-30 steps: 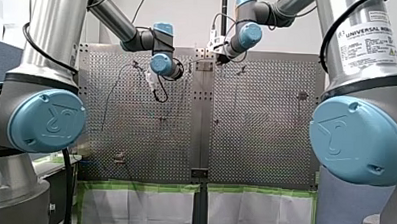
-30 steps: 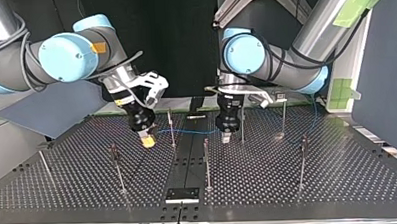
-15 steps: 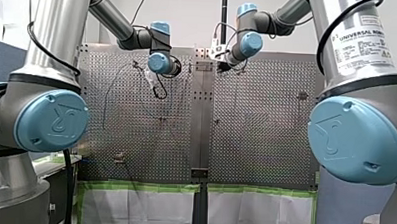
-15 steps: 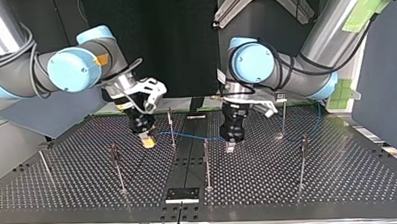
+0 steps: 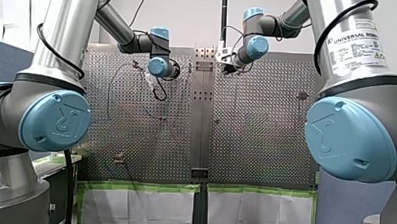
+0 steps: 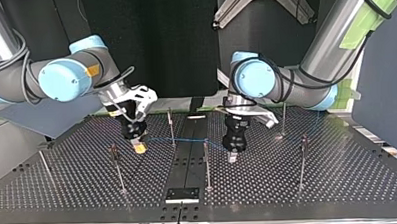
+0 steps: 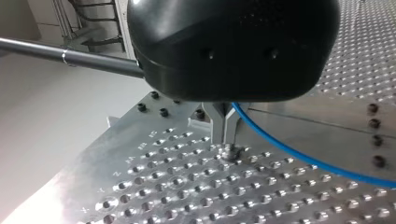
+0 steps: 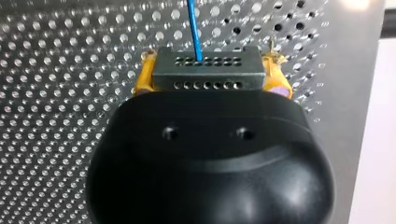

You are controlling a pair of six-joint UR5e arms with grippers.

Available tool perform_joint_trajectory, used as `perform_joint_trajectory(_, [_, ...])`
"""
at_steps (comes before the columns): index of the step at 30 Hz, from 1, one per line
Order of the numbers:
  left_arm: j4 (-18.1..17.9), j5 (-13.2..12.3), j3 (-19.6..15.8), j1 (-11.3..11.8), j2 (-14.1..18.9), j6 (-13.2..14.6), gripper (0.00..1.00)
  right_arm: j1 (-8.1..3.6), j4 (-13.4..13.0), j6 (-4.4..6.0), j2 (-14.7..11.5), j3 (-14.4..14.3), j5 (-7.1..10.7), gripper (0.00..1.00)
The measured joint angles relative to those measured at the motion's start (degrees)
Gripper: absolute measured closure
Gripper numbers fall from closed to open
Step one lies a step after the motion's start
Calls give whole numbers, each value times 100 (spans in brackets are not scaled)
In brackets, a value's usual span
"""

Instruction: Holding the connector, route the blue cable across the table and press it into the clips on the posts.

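Right gripper, yellow-padded, pinches the dark grey connector, with two rows of holes; a thin blue cable leaves its face. Left gripper, metal-fingered, is pressed together beside the cable.

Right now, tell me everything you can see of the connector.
The connector is a small dark grey rectangular block, plastic by its look, with two rows of small holes on its face. The blue cable leaves a hole near the middle of the far row. My right gripper clamps it at both ends between yellow pads, over the perforated table.
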State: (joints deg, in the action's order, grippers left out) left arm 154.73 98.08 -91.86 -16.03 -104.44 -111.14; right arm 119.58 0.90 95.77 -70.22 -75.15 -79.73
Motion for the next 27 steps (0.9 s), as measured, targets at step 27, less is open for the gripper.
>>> perform_joint_trajectory(27, [457, -329, 538, 505, -325, -11, 100, -97, -13, -137, 354, 408, 62, 100])
